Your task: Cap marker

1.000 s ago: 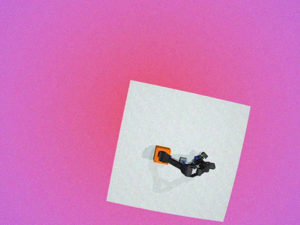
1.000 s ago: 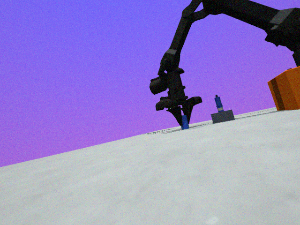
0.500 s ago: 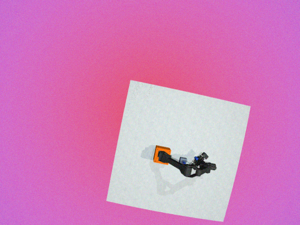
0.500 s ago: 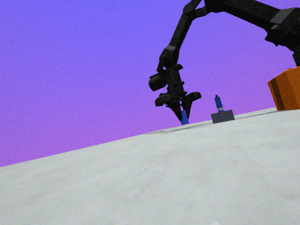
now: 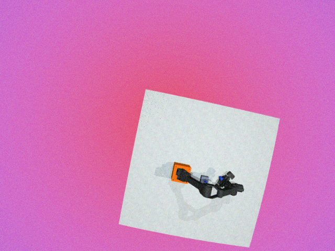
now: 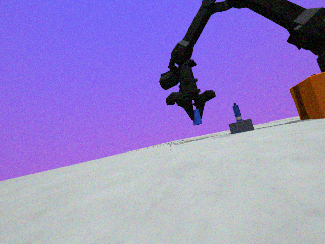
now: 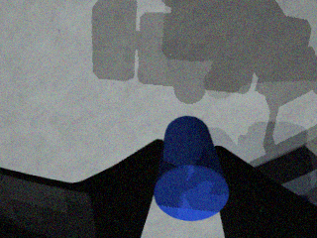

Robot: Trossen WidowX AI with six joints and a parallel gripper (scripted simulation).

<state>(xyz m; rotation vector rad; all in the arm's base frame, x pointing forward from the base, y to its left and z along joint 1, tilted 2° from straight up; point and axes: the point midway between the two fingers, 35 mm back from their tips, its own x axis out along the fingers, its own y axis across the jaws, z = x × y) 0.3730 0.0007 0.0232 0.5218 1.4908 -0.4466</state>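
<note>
The blue cap (image 5: 221,178) (image 6: 197,117) (image 7: 190,190) is held upright between the fingertips. My gripper (image 6: 197,118) (image 7: 187,150) is shut on it and holds it above the table (image 5: 205,129) (image 6: 157,196). The cap's lower end sticks out below the fingertips in the exterior view. The marker (image 6: 236,113) (image 5: 205,181) stands upright in the grey holder block (image 6: 241,126) (image 5: 202,177), with a blue body, a pale band low down and a dark tip on top. The block stands between the gripper and the arm's base, apart from the cap.
The orange base block (image 5: 175,177) (image 6: 312,97) carries the arm, which bends over from it to the gripper. Part of the holder block (image 7: 307,176) shows at the right edge of the wrist view. Shadows of the arm lie on the table.
</note>
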